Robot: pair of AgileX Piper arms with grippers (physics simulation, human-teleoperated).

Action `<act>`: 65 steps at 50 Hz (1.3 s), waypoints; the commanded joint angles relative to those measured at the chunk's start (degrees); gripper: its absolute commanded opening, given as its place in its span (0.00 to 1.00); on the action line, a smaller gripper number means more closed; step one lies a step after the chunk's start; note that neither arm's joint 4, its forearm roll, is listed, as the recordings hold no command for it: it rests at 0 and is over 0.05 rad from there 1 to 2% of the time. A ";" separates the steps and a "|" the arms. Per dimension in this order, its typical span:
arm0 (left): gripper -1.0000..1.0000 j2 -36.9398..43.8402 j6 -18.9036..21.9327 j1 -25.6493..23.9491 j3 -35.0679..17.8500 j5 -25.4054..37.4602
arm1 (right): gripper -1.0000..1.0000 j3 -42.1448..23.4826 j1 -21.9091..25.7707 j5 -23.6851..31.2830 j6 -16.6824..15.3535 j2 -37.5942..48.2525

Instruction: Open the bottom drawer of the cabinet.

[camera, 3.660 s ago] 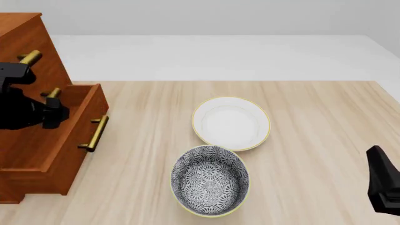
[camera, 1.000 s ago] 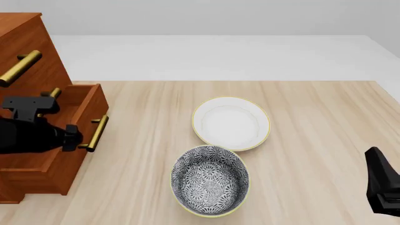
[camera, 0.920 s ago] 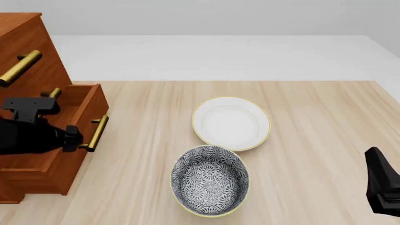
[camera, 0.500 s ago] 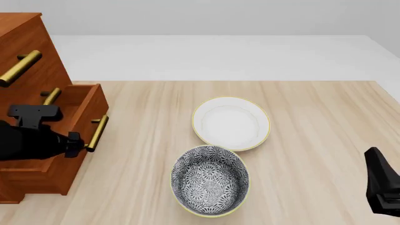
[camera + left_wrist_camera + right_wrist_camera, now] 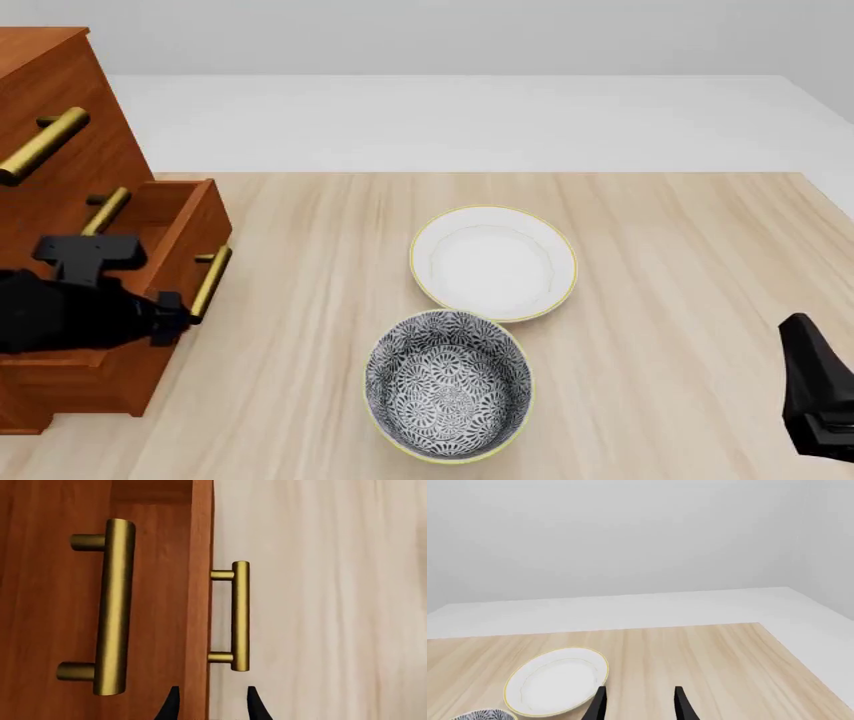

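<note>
From my station I see the pale wooden table (image 5: 667, 260) carrying everything, and at its left edge the reddish-brown wooden cabinet (image 5: 60, 90) with brass bar handles on its fronts. Its bottom drawer (image 5: 167, 215), a reddish-brown box with one brass bar handle (image 5: 210, 281), stands pulled out from the cabinet face, its front well forward of the two drawers above.

My left arm lies across the open drawer's front in the front view, and the left gripper (image 5: 171, 304) sits just beside the lower end of that brass handle. Through the left wrist camera the two dark fingertips (image 5: 172, 706) are parted with nothing between them; one lines up with the drawer front's edge, the other with the handle, and both are apart from the handle (image 5: 240, 616). So that claw is released and grasps nothing.

Near the table's middle sits a white plate with a thin gold rim (image 5: 493, 263), and just in front of it a bowl with a dark floral pattern (image 5: 449, 383), nearly touching.

My right gripper (image 5: 640, 702) hovers at the table's right, fingers spread apart and empty, pointing over bare wood beside the plate (image 5: 556, 681).
</note>
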 commanded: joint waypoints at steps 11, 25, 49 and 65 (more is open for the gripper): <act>1.00 -0.01 -5.07 -5.07 1.44 -0.29 | 1.00 0.16 -0.08 -0.31 0.11 0.00; 1.00 0.85 -6.80 -7.81 1.44 -1.05 | 1.00 0.20 -0.16 -0.48 0.16 0.00; 1.00 2.16 -11.96 -16.86 -2.20 -1.15 | 1.00 -0.87 -0.22 0.11 0.31 0.01; 1.00 3.88 -12.04 -19.85 -4.13 -0.86 | 1.00 -1.02 -0.30 0.09 0.45 0.01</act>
